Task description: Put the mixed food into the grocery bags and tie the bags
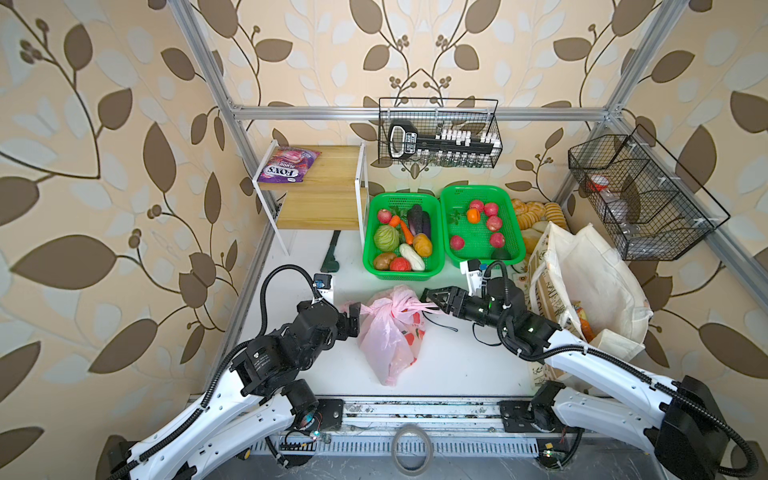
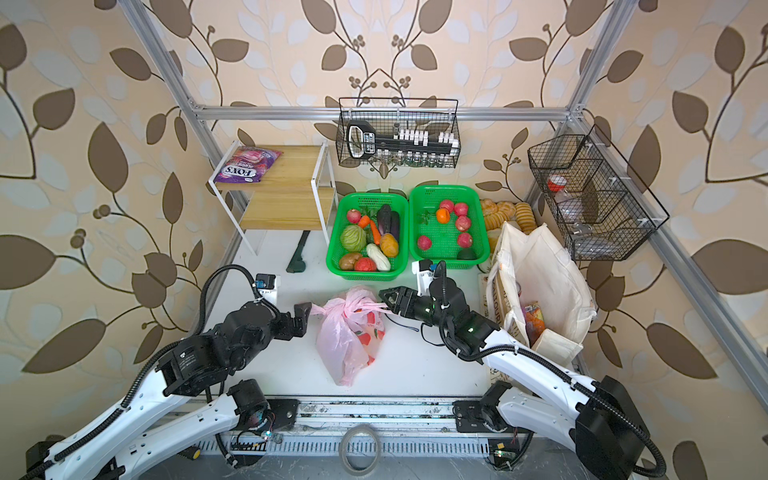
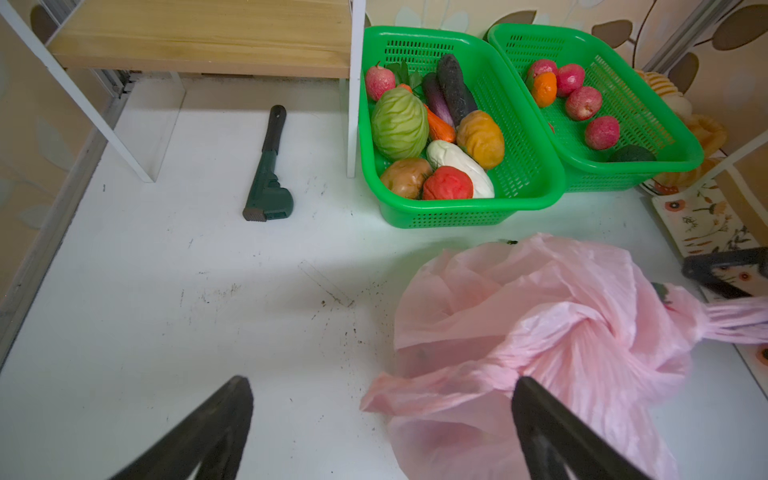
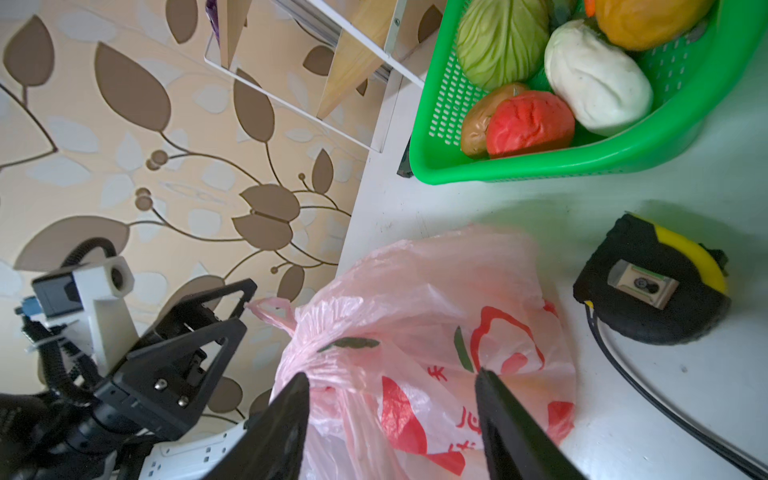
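- Mid-desk (image 1: 457, 365), pink plastic bag (image 1: 390, 336) lies filled, handles look knotted.
- Left tool (image 3: 381, 380) spread wide beside the bag; right tool (image 4: 392, 374) spread, pinching nothing.
- Canvas tote (image 1: 594, 266) holds packets, untied.
- FOX'S pouch (image 1: 286, 166) on shelf (image 1: 332, 183), likely unpacked.

A dark wrench (image 3: 269, 166) lies near the green vegetable basket (image 3: 457, 214).
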Motion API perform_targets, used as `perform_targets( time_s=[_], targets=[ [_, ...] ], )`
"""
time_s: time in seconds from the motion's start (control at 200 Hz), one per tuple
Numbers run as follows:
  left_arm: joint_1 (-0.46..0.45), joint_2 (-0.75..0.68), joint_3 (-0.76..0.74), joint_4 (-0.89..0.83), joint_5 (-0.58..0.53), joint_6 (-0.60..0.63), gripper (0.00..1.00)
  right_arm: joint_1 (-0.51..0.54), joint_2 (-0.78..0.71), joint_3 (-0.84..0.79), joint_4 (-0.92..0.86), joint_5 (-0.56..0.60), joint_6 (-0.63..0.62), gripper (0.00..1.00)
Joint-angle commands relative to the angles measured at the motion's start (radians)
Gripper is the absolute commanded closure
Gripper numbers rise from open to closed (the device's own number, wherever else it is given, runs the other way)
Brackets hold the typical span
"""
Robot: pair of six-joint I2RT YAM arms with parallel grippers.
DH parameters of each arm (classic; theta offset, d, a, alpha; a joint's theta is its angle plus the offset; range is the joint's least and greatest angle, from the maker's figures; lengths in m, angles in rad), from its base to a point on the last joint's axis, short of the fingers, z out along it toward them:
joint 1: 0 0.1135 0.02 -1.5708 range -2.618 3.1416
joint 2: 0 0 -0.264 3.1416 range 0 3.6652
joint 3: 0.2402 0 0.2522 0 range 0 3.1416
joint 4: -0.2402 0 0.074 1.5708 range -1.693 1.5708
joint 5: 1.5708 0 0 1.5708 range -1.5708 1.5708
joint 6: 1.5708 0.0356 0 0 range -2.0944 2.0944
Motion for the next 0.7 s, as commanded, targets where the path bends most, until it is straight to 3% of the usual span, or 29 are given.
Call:
perform_targets(
  time_s=[0.0,0.175,0.29,0.38,0.565,0.695],
  targets=[
    [0.052,0.034,0.075,-0.019,0.118,0.029,0.01,-0.011,-0.008,0.017,-0.037,-0.073,-0.050,0.35],
    [0.242,0.108,0.124,-0.049,0.344,-0.016,0.01,-0.024,-0.041,-0.003,-0.027,-0.121,-0.045,0.34],
    [0.410,0.130,0.125,-0.031,0.578,-0.028,0.01,-0.025,-0.070,-0.006,-0.077,-0.095,-0.053,0.33],
    [0.491,0.133,0.108,0.023,0.757,-0.046,0.01,-0.024,-0.087,-0.012,-0.096,-0.096,-0.051,0.32],
    [0.536,0.165,0.072,0.048,0.861,-0.165,0.01,-0.009,-0.105,-0.027,-0.077,-0.097,-0.017,0.30],
    [0.537,0.171,0.013,0.063,0.861,-0.267,0.01,-0.002,-0.094,-0.043,-0.050,-0.093,0.008,0.30]
  ],
)
